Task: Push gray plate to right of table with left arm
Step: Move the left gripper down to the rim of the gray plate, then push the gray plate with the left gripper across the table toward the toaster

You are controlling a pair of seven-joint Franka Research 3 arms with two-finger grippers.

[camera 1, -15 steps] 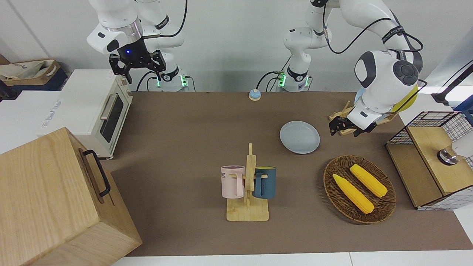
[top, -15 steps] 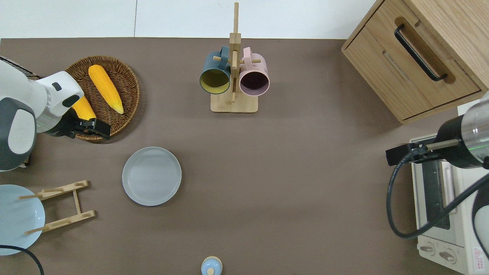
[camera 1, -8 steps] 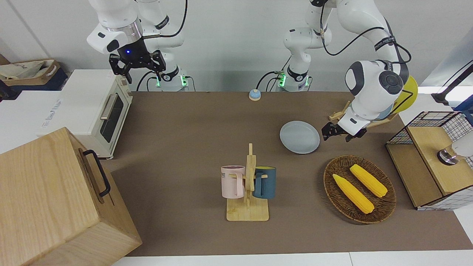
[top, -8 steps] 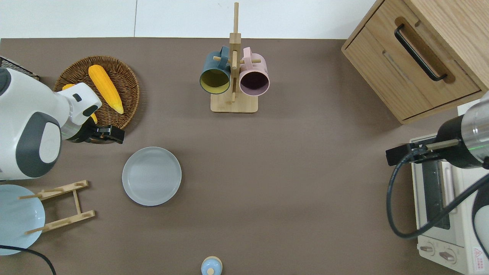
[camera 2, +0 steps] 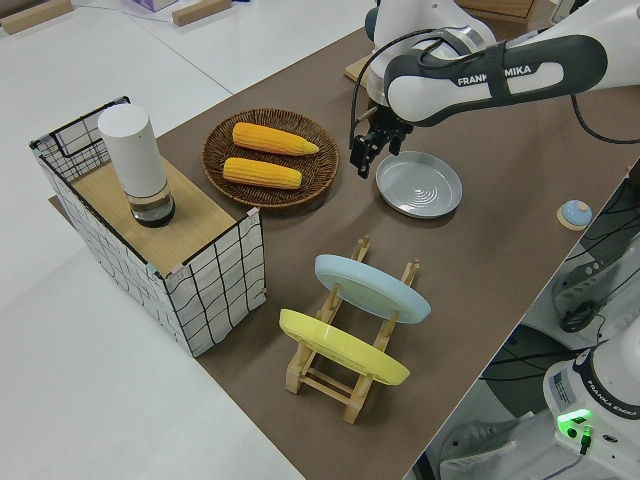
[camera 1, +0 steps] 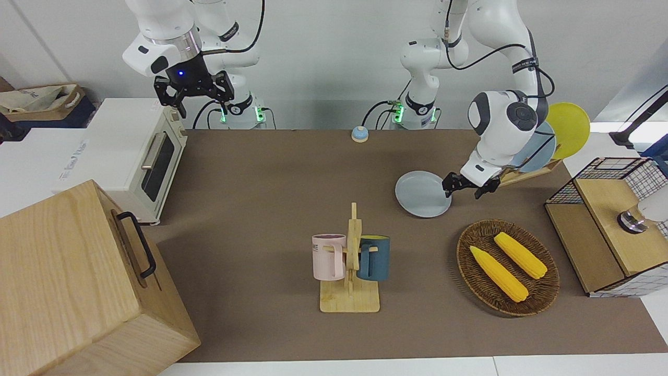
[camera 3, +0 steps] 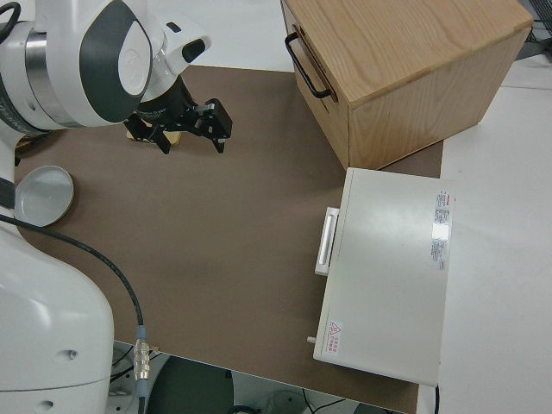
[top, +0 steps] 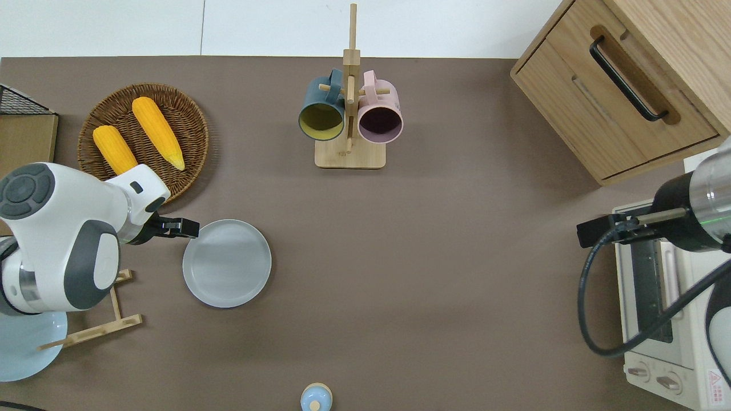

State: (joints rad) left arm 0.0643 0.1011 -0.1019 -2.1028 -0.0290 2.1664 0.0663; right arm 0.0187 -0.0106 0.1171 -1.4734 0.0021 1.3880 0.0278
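Note:
The gray plate [camera 1: 421,194] [top: 227,264] [camera 2: 420,185] lies flat on the brown table [top: 434,245], toward the left arm's end. My left gripper [camera 1: 462,187] [top: 191,227] [camera 2: 368,160] is still well above the table near the plate's rim, on the edge that faces the left arm's end and the wicker basket. It does not touch the rim yet, and it holds nothing. The right gripper [camera 1: 193,93] [camera 3: 190,129] is parked and open.
A wicker basket [top: 197,134] with two corn cobs sits farther from the robots than the plate. A wooden rack [camera 2: 340,370] holds a sky-blue and a yellow plate. A mug rack [top: 350,155], a bell [top: 316,397], a wooden cabinet [top: 577,97], a toaster oven [top: 662,342] and a wire crate [camera 2: 215,275] also stand here.
The left arm swung from over the basket's edge down toward the gray plate's rim. The plate has not moved. The right arm stayed still.

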